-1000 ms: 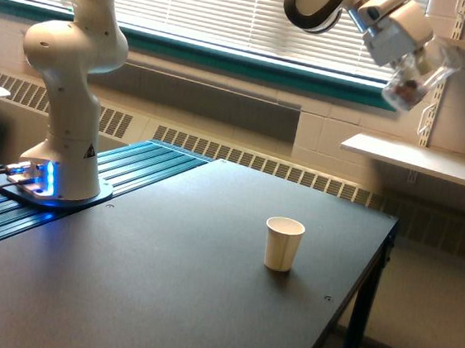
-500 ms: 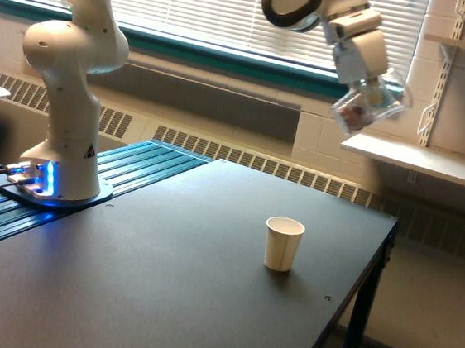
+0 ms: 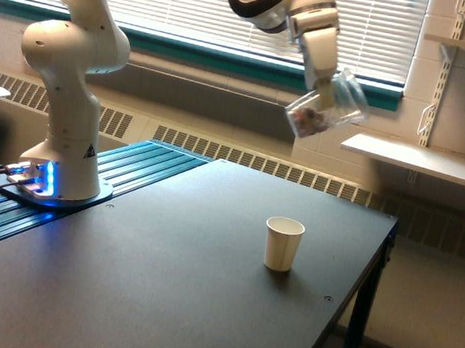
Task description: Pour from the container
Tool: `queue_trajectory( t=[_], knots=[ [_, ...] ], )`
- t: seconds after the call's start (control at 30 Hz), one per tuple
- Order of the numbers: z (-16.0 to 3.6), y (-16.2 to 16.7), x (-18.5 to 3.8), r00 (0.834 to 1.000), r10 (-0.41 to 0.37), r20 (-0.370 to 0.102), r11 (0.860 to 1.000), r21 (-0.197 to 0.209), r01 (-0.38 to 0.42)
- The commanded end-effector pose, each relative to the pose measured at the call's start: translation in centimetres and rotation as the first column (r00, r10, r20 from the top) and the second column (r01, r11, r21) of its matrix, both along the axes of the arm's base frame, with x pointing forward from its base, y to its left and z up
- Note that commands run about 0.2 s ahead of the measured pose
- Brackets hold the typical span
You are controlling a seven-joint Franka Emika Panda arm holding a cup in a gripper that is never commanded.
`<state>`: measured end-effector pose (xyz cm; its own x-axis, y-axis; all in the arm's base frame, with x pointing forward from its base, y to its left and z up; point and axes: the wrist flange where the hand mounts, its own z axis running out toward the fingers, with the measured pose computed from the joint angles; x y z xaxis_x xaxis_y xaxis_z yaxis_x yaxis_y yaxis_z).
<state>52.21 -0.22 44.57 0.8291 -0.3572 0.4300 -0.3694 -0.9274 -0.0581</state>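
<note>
Aloft, gripper [image 3: 327, 97] clamps clear plastic container [image 3: 322, 113]; tilted.

A dark matte surface [image 3: 163, 283] fills the room's foreground. An off-white paper cup [image 3: 282, 243] stands upright on it, well below the fingers and almost directly under them. The arm's white base [image 3: 59, 179] sits on a ribbed teal strip [image 3: 90, 184] alongside.

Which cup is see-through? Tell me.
The clear plastic cup held tilted in the gripper; the paper cup upright on the table is opaque off-white.
</note>
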Motion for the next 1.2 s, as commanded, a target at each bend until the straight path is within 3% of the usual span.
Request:
queue_trajectory(
  t=[0.03, 0.1, 0.13, 0.2, 0.4, 0.5, 0.73, 1.2],
  knots=[
    [-1.6, -1.1, -1.1, 0.994, -0.099, -0.047, 0.995, 0.026, 0.101],
    [-2.0, -1.2, -1.3, 0.993, -0.103, -0.057, 0.994, 0.036, 0.105],
    [-3.1, -1.5, -1.5, 0.989, -0.118, -0.093, 0.991, 0.049, 0.123],
    [-4.0, -1.5, -1.6, 0.987, -0.116, -0.108, 0.990, 0.065, 0.123],
    [-6.4, -1.2, -1.7, 0.979, -0.119, -0.165, 0.990, 0.055, 0.130],
    [-7.8, -1.3, -1.8, 0.971, -0.124, -0.203, 0.987, 0.078, 0.142],
    [-10.5, -1.6, -2.1, 0.946, -0.163, -0.280, 0.977, 0.089, 0.195],
    [-13.0, -2.0, -2.5, 0.909, -0.210, -0.361, 0.959, 0.105, 0.264]
  ],
)
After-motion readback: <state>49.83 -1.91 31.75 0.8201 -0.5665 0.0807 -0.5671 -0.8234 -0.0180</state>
